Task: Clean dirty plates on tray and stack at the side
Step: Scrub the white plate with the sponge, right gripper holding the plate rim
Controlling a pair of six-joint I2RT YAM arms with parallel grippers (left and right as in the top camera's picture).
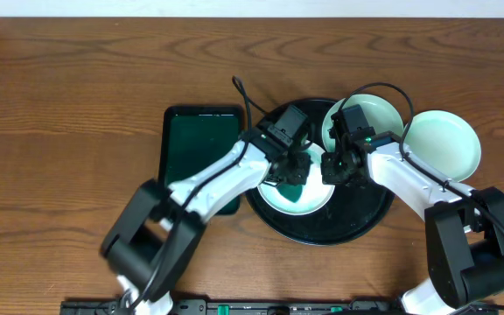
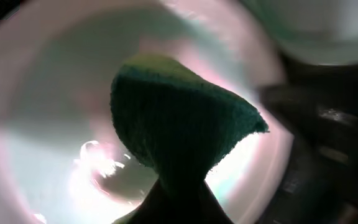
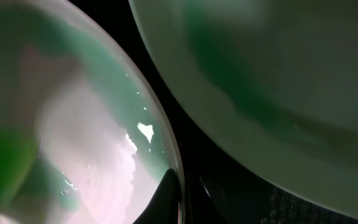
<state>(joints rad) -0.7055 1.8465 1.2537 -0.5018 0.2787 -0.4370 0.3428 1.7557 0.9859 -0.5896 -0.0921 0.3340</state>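
Plates: three, white to pale mint; one (image 1: 311, 201) lies near-left on the round black tray (image 1: 344, 220), a second (image 1: 373, 118) sits at the tray's far right edge, and a third (image 1: 444, 144) rests on the counter (image 1: 77, 96) just right of the tray. Left pincer (image 1: 294, 171) is over the near-left plate, closed on a dark green cloth (image 2: 179, 118); the left wrist view shows the cloth bunched and hanging over the plate's pale bowl (image 2: 42, 124); contact with the plate cannot be told. Right pincer (image 1: 332, 168) is at that same plate's right rim; the right wrist view shows one dark fingertip (image 3: 166, 198) by the rim, with a strip of black tray between the two plates; it is shut, but whether it grips the rim cannot be told. Dark green rectangular tray (image 1: 195, 144) lies left of the black one.
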